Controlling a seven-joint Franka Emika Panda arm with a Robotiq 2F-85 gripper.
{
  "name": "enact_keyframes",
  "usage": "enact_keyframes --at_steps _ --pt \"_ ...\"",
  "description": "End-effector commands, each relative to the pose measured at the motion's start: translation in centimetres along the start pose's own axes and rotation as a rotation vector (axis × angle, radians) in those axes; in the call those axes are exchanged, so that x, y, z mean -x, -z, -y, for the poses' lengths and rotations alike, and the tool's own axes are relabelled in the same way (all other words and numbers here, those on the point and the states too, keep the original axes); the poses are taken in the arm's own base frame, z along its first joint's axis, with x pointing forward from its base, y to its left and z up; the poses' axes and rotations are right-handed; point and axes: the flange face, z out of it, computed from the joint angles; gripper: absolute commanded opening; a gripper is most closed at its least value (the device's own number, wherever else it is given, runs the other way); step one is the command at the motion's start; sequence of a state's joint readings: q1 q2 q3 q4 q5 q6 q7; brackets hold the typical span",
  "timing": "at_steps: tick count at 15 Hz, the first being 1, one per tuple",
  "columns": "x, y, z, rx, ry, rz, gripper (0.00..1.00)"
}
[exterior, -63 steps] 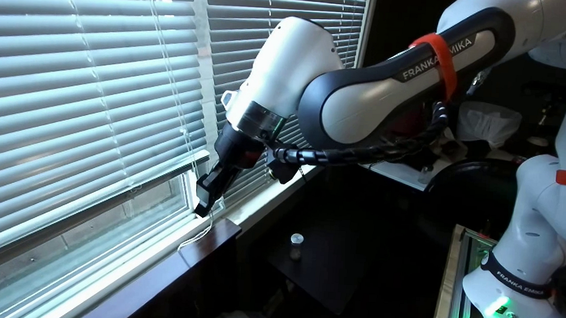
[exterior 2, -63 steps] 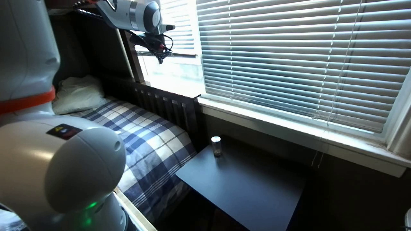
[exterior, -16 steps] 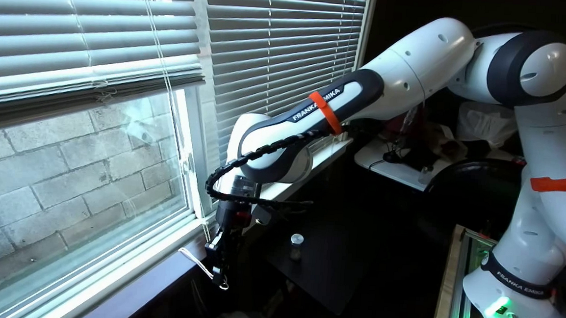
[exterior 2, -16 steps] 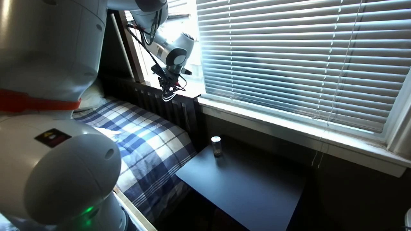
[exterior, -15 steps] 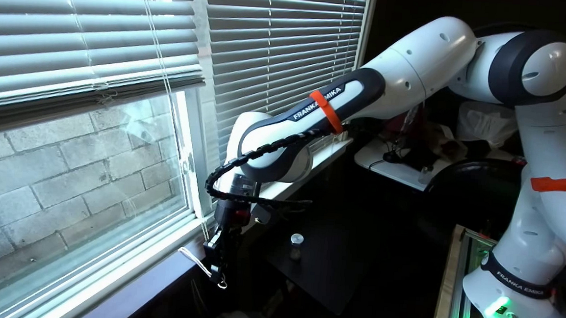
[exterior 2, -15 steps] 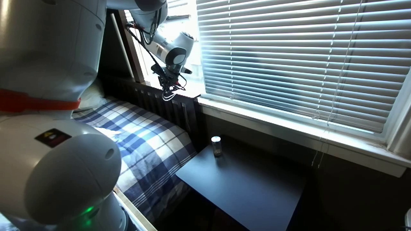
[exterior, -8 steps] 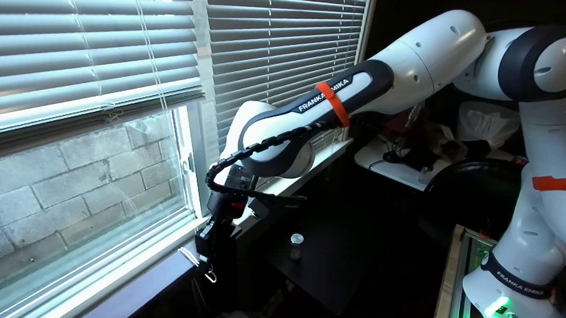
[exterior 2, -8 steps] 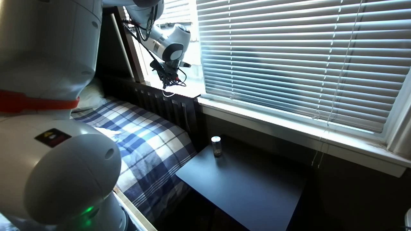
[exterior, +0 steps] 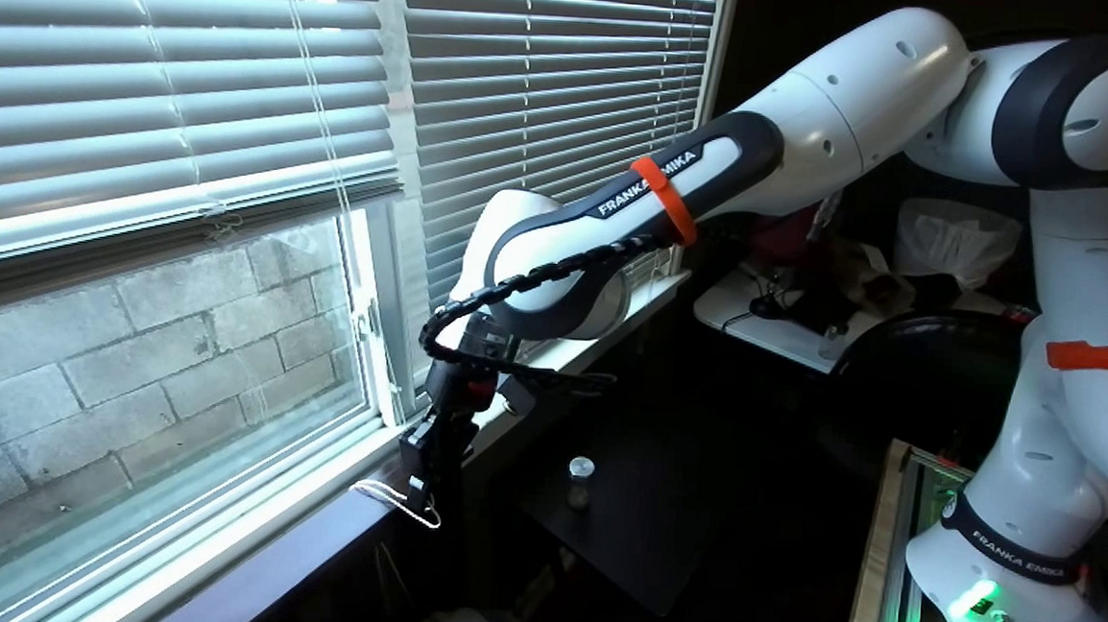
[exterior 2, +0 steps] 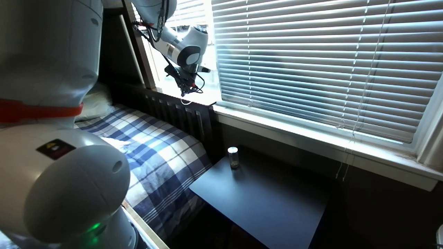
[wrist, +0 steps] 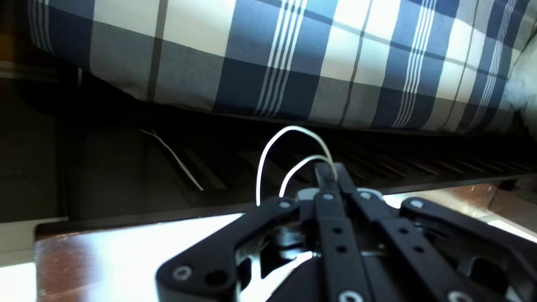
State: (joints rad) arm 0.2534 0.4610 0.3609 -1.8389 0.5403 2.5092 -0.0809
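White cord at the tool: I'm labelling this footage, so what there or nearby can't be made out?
In the wrist view: the white cord where gripped, hidden by the tool.
In an exterior view: part of the pillow, hidden by the arm.
In both exterior views: contents of the jar, too small.

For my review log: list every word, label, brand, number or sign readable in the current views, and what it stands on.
"FRANK… MIKA": brand on the forearm inlay, middle letters covered by the orange strap.
"FRANKA EMIKA": on the dark base band.
Yellow triangle-like sign: on a dark label on the robot's casing; any print there is too blurred to read.
Wrist view: none.
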Motion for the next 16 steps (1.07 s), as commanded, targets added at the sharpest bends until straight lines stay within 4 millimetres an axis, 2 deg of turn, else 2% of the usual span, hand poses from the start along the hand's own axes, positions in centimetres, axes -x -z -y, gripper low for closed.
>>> enact_keyframes --at_steps 1,6,12,14,16 --pt "2.5 0.1 -3.2 0.048 -0.108 0.006 0.0" --pt "5.4 -0.7 -7.7 0.071 -0.261 0.046 0.0" --pt "8.9 -3.6 -12.7 0.068 -0.405 0.129 0.0" --pt "9.5 -3.9 -13.6 0.067 -0.432 0.141 0.0" --pt "9.4 -3.0 -13.7 0.083 -0.434 0.124 0.0"
